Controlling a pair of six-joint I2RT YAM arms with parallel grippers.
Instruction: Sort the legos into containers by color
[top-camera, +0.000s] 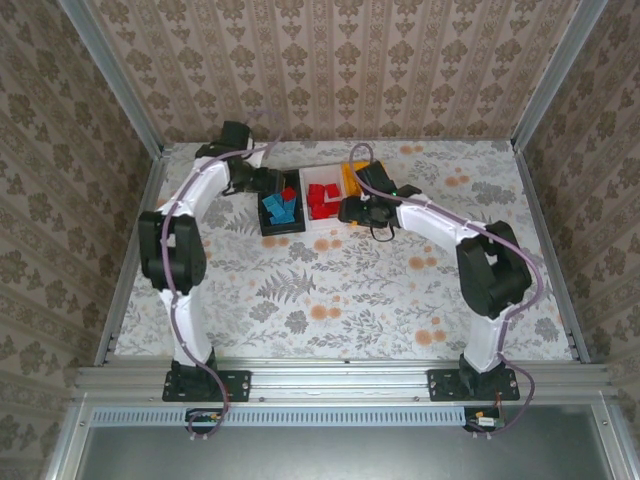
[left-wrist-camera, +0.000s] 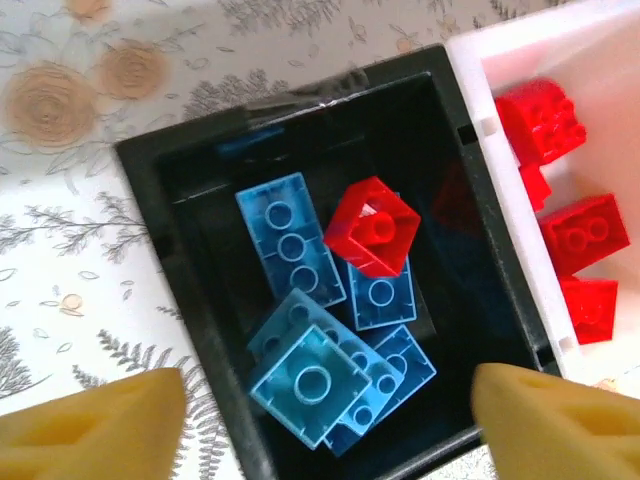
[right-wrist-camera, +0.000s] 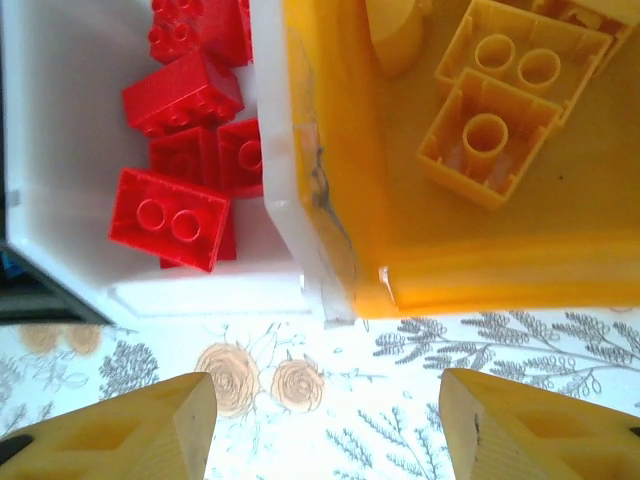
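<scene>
Resting on blue legos (left-wrist-camera: 315, 375) (black bin (left-wrist-camera: 160, 190)): one red lego (left-wrist-camera: 372, 228).

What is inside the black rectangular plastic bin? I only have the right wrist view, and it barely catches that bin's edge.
Observer: Several light blue studded plastic bricks, plus one red studded plastic brick on top of them, all in the black plastic bin.
Operator: Is the left gripper holding that red one?
Observer: No. The left gripper hovers over the bin with its fingers apart and nothing between them.
Operator: How does the red one lie?
Observer: Tilted, resting on the blue ones. Its hollow underside seems to face up.
</scene>
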